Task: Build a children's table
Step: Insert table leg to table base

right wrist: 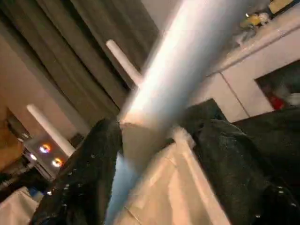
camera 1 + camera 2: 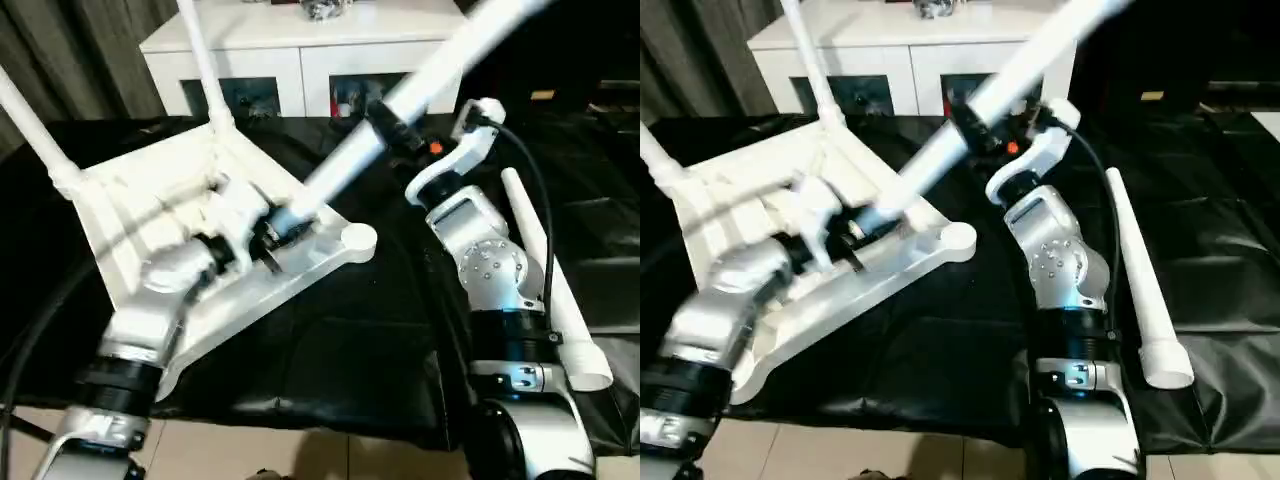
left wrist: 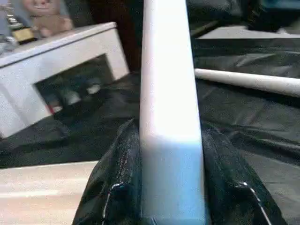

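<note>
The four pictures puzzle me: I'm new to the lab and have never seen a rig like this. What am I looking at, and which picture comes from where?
This is a two-armed robot building a children's table. The two wide pictures come from its head, looking down over its silver forearms. The tabletop lies upside down on a black sheet, with two legs already standing up from it. The left gripper holds the lower end of a third leg at a corner of the top; the right gripper sits around it higher up, and its grip cannot be judged. A fourth leg lies loose on the sheet. A white cabinet stands behind. The two close pictures come from wrist cameras, looking along each gripper's black fingers at that leg.
</note>
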### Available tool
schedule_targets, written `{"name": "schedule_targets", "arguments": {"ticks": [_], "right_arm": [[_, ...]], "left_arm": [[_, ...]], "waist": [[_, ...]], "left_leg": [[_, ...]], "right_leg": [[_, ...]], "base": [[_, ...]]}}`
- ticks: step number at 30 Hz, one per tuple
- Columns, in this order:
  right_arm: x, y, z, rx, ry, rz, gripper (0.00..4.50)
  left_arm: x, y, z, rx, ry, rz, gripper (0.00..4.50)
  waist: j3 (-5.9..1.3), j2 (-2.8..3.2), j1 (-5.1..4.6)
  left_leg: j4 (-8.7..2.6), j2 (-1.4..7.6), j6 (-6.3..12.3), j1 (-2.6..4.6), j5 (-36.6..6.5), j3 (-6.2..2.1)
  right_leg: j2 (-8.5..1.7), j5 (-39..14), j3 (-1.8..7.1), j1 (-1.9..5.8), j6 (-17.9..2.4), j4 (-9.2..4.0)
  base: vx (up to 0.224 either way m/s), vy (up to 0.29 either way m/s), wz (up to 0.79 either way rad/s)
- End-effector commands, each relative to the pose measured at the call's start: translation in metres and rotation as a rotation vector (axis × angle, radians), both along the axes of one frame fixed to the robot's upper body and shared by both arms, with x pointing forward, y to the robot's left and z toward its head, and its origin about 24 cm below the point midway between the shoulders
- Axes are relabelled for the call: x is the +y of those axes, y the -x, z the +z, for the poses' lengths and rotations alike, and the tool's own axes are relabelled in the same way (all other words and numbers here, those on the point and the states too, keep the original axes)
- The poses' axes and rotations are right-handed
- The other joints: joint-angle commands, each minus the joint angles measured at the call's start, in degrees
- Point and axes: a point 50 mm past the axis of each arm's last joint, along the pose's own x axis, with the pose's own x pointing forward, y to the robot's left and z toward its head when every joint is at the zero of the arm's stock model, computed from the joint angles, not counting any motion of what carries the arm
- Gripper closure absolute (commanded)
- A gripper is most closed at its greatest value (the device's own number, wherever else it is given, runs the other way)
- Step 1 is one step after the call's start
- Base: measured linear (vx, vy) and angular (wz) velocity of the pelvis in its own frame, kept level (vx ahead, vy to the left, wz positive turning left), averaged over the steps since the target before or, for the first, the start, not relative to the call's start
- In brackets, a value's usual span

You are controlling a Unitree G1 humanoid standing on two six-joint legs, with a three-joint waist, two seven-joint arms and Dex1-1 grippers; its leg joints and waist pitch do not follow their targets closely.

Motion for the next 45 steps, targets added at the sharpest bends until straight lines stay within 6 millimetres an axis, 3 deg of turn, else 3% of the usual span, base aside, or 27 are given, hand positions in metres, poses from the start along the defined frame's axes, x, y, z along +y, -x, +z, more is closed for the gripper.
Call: {"name": "schedule_targets", "arguments": {"ticks": [1, 2, 5, 6, 7, 8, 9, 11, 12, 13, 14, 15, 20, 27, 33, 34, 38, 45], "right_arm": [[-0.008, 0.003, -0.009, 0.022, 0.047, 0.015, 1.3], [-0.011, 0.004, -0.009, 0.009, 0.079, 0.021, 1.19], [-0.036, 0.006, -0.012, -0.048, 0.281, -0.016, 0.94], [-0.037, 0.006, -0.012, -0.049, 0.285, -0.017, 0.76], [-0.046, 0.006, -0.012, -0.097, 0.431, -0.055, 0.76], [-0.048, 0.006, -0.012, -0.107, 0.458, -0.061, 0.65], [-0.053, 0.005, -0.007, -0.178, 0.592, -0.102, 0.58], [-0.058, 0.005, 0.003, -0.307, 0.793, -0.15, 0.45], [-0.058, 0.006, 0.012, -0.457, 1.059, -0.169, 0.34], [-0.058, 0.007, 0.014, -0.515, 1.159, -0.165, 0.34], [-0.057, 0.008, 0.017, -0.659, 1.433, -0.167, 0.22], [-0.06, 0.006, 0.018, -0.674, 1.488, -0.184, 0.09], [-0.076, -0.005, 0.025, -0.711, 1.711, -0.303, 0.0], [-0.082, -0.014, 0.016, -0.765, 1.861, -0.302, 0.0], [-0.086, -0.018, -0.006, -0.744, 1.939, -0.203, 0.0], [-0.086, -0.018, -0.008, -0.74, 1.936, -0.189, 0.29], [-0.086, -0.017, -0.014, -0.724, 1.888, -0.135, 0.42], [-0.086, -0.018, -0.016, -0.718, 1.859, -0.121, 1.02]], "left_arm": [[0.016, -0.003, 0.024, -0.08, 0.017, 0.05, 3.13], [0.02, -0.003, 0.024, -0.08, 0.009, 0.059, 3.13], [0.036, -0.002, 0.027, -0.078, -0.047, 0.086, 3.13], [0.037, -0.002, 0.027, -0.078, -0.048, 0.086, 3.13], [0.041, -0.001, 0.027, -0.066, -0.07, 0.08, 3.13], [0.041, -0.001, 0.027, -0.064, -0.073, 0.078, 3.13], [0.043, 0.001, 0.026, -0.052, -0.102, 0.062, 3.13], [0.046, 0.004, 0.025, -0.025, -0.149, 0.033, 3.13], [0.047, 0.006, 0.025, -0.007, -0.184, 0.006, 3.13], [0.047, 0.007, 0.025, 0.0, -0.195, -0.004, 3.13], [0.047, 0.009, 0.025, 0.022, -0.228, -0.035, 3.13], [0.047, 0.009, 0.026, 0.022, -0.243, -0.042, 3.13], [0.047, 0.016, 0.03, 0.077, -0.319, -0.122, 3.13], [0.044, 0.026, 0.034, 0.115, -0.358, -0.198, 3.13], [0.036, 0.036, 0.049, 0.137, -0.314, -0.296, 3.13], [0.035, 0.038, 0.05, 0.14, -0.313, -0.303, 3.13], [0.037, 0.04, 0.053, 0.145, -0.319, -0.307, 3.13], [0.042, 0.038, 0.055, 0.151, -0.331, -0.269, 3.13]], "waist": [[-4.53, -0.76, 0.27], [-4.53, -0.99, 0.34], [-4.62, -1.04, 0.63], [-4.63, -1.0, 0.82], [-4.61, -0.95, 0.89], [-4.56, -1.05, 1.05], [-4.54, -0.74, 1.18], [-4.46, -1.1, 1.34], [-4.45, -0.83, 1.69], [-4.39, -0.96, 1.54], [-4.31, -1.04, 1.45], [-4.14, -1.31, 1.27], [-4.09, -1.33, 1.12], [-4.08, -1.33, 0.76], [-4.14, -1.35, 0.43], [-4.11, -1.39, 0.29], [-4.0, -1.49, -0.21], [-3.7, -1.38, -1.11]], "left_leg": [[-4.16, 2.46, -0.17, 1.66, -11.8, -1.17], [-4.1, 2.46, -0.1, 1.61, -11.6, -1.13], [-3.89, 2.39, 0.02, 1.58, -10.3, -1.06], [-3.81, 2.41, 0.02, 1.63, -10.0, -1.05], [-3.73, 2.4, 0.13, 1.63, -10.2, -0.97], [-3.72, 2.48, -0.18, 1.61, -10.3, -0.99], [-3.64, 2.38, -0.08, 1.76, -10.6, -0.88], [-3.56, 2.35, -0.68, 1.78, -11.1, -0.75], [-3.59, 2.56, -1.33, 1.7, -11.0, -1.02], [-3.53, 2.4, -1.52, 1.75, -11.1, -0.88], [-3.44, 2.28, -0.99, 1.79, -11.8, -0.79], [-3.42, 2.13, -0.98, 1.58, -12.1, -0.75], [-3.31, 2.34, 1.15, 1.75, -12.8, -0.91], [-2.95, 2.25, 1.9, 1.56, -13.0, -0.86], [-2.71, 2.22, 2.26, 1.54, -13.3, -0.75], [-2.68, 2.18, 2.38, 1.5, -13.5, -0.75], [-2.74, 2.17, 2.44, 1.41, -14.7, -0.84], [-2.76, 2.09, 1.52, 1.39, -18.2, -0.94]], "right_leg": [[-2.83, -8.2, 2.03, 2.46, -11.6, -3.32], [-2.8, -8.0, 2.03, 2.5, -11.5, -3.33], [-2.82, -7.3, 2.04, 2.55, -11.4, -3.18], [-2.76, -7.3, 1.94, 2.5, -11.5, -3.13], [-2.91, -7.7, 2.03, 2.44, -11.6, -3.15], [-2.93, -8.3, 1.97, 2.36, -11.5, -3.21], [-2.95, -8.8, 2.11, 2.33, -11.6, -3.26], [-2.84, -9.8, 2.06, 2.18, -11.4, -3.41], [-3.09, -10.3, 1.94, 2.14, -11.4, -3.24], [-2.86, -10.4, 1.89, 2.16, -11.4, -3.41], [-2.95, -10.5, 2.13, 2.33, -11.6, -3.41], [-2.65, -11.2, 2.0, 2.35, -11.7, -3.5], [-2.68, -11.3, 2.16, 2.38, -13.2, -3.49], [-2.52, -9.7, 2.07, 2.54, -14.6, -3.28], [-2.38, -8.7, 2.05, 2.7, -15.4, -3.02], [-2.24, -8.7, 2.02, 2.73, -15.4, -3.04], [-2.26, -9.9, 1.97, 2.81, -15.3, -3.14], [-2.18, -13.3, 1.97, 2.6, -15.0, -3.35]], "base": [[0.0, 0.0, 0.0], [0.0, 0.0, 0.0], [0.0, 0.0, 0.0], [0.0, 0.0, 0.0], [0.0, 0.0, 0.0], [0.0, 0.0, 0.0], [0.0, 0.0, 0.0], [0.0, 0.0, 0.0], [0.0, 0.0, 0.0], [0.0, 0.0, 0.0], [0.0, 0.0, 0.0], [0.0, 0.0, 0.0], [0.0, 0.0, 0.0], [0.0, 0.0, 0.0], [0.0, 0.0, 0.0], [0.0, 0.0, 0.0], [0.0, 0.0, 0.0], [0.0, 0.0, 0.0]]}}
